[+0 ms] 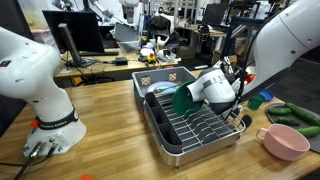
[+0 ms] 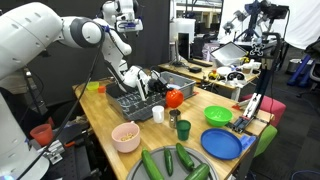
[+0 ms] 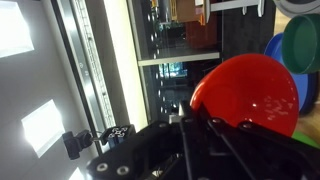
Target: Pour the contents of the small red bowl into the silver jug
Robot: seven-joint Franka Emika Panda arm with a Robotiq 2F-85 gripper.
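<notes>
The small red bowl point(image 2: 174, 97) is glossy and round. It is held tipped on its side at the edge of the black dish rack point(image 2: 128, 103). My gripper point(image 2: 158, 90) is shut on its rim. In the wrist view the bowl point(image 3: 250, 95) fills the right side, with the dark fingers point(image 3: 200, 125) clamped on its edge. The small silver jug point(image 2: 172, 118) stands on the wooden table just below and in front of the bowl, next to a white cup point(image 2: 158, 113). In an exterior view the gripper point(image 1: 215, 90) hangs over the rack point(image 1: 190, 130); the red bowl is mostly hidden and the jug is hidden there.
A green cup point(image 2: 183, 129), a green bowl point(image 2: 217, 115) and a blue plate point(image 2: 222, 143) lie near the jug. A pale pink cup point(image 2: 126, 137) point(image 1: 285, 141) and cucumbers point(image 2: 170, 162) point(image 1: 295, 115) are at the table's edge. A second white robot base point(image 1: 50, 110) stands beside the rack.
</notes>
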